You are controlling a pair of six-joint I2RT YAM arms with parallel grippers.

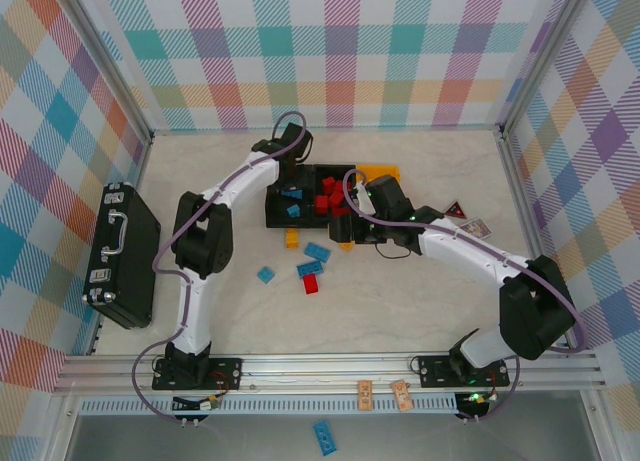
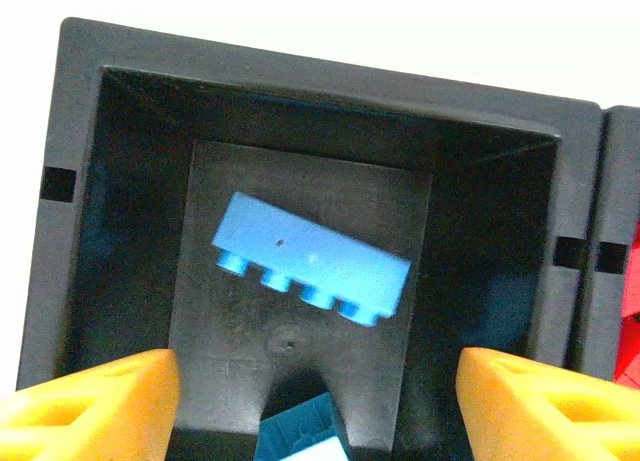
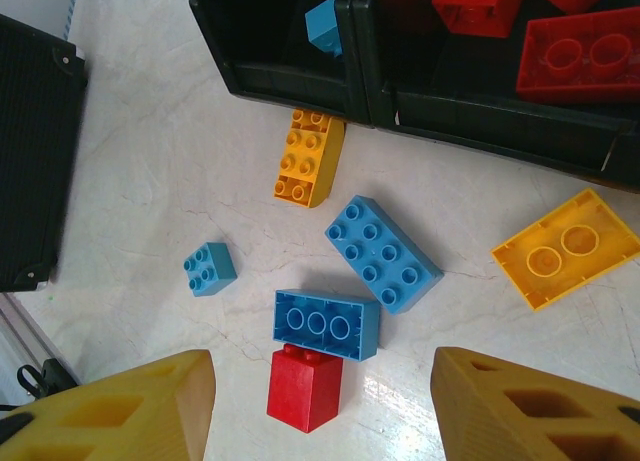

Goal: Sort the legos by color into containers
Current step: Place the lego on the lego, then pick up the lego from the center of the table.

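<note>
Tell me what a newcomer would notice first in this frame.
At mid-table the left gripper hangs open over a black bin with a blue brick inside; the second black bin beside it holds red bricks. In front of the bins, loose bricks lie scattered on the table, among them a long blue brick, a yellow brick and a red brick, below the open right gripper.

You have bare table [image 1: 380,311] at the near edge; loose bricks [image 1: 317,251] clutter the middle, bins [image 3: 280,79] wall the far side, a case [image 1: 125,256] blocks the left.
</note>
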